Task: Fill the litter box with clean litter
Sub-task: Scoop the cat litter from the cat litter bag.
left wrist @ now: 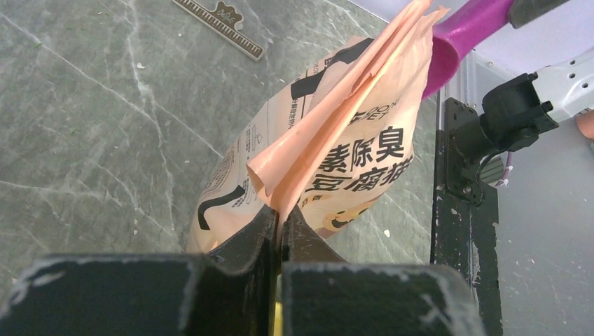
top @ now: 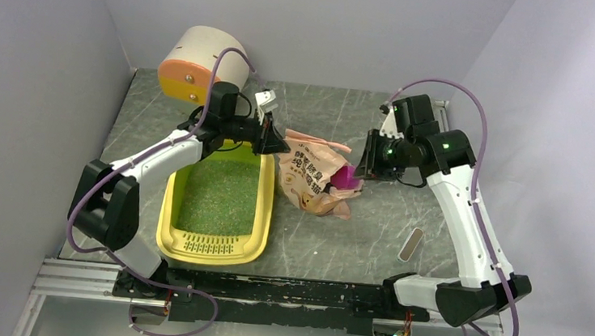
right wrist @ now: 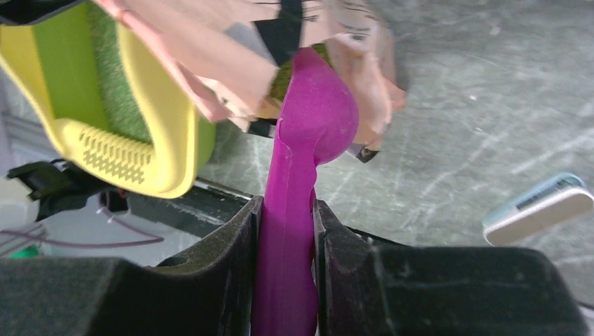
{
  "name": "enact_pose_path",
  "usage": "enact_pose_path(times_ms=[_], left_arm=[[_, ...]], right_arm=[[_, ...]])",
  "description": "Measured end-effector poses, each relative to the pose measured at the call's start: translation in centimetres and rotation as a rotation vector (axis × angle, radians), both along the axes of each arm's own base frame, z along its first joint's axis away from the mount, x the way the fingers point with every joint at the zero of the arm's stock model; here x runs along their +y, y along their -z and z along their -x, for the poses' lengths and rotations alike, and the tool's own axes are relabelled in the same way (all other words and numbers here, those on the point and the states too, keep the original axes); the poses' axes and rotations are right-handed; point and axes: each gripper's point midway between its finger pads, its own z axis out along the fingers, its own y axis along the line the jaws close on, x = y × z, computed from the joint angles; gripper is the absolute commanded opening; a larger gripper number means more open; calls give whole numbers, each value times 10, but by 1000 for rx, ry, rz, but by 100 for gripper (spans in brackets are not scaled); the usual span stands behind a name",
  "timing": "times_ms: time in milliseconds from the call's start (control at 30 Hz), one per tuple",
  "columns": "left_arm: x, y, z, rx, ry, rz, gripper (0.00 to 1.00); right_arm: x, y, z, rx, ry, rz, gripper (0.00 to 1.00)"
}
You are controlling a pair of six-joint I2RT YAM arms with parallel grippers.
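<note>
Yellow litter box (top: 210, 247) sits just left of the pink-beige bag (top: 309, 187), with green clean litter (top: 219, 196) covering its floor. The left gripper (left wrist: 278, 218) is pinched tight on the bag's top edge. The right gripper (right wrist: 287, 210) clamps the handle of the magenta scoop (right wrist: 315, 119), whose bowl is at the bag's mouth.

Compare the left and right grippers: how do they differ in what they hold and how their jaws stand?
The left gripper pinches the bag by its thin top fold, jaws nearly touching; the right gripper clamps the scoop by its thick handle, jaws further apart. The left is by the litter box at its far end; the right is on the bag's other side. Both are shut on something.
</note>
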Motion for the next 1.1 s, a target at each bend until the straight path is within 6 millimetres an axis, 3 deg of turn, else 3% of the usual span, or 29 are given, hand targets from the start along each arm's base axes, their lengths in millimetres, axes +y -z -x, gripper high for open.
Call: enact_pose_path(times_ms=[133,233,400,533,700,867,1100], left_arm=[[1,2,2,-5,-1,1,5],[3,2,4,-12,-9,1,5],[5,2,8,-22,-13,11,5],[4,2,10,-25,-11,16,5],[1,2,13,-25,-1,16,5],[0,2,14,-24,2,15,5],[-5,3,16,-27,-4,5,5]], right_arm=[[24,0,-2,-1,-71,-89,0],[30,2,-5,-3,-81,-119,0],[27,14,-13,12,-44,-77,0],[11,34,-22,41,19,40,0],[5,32,-22,39,40,80,0],[9,38,-20,52,21,64,0],[26,67,-32,97,-4,59,0]])
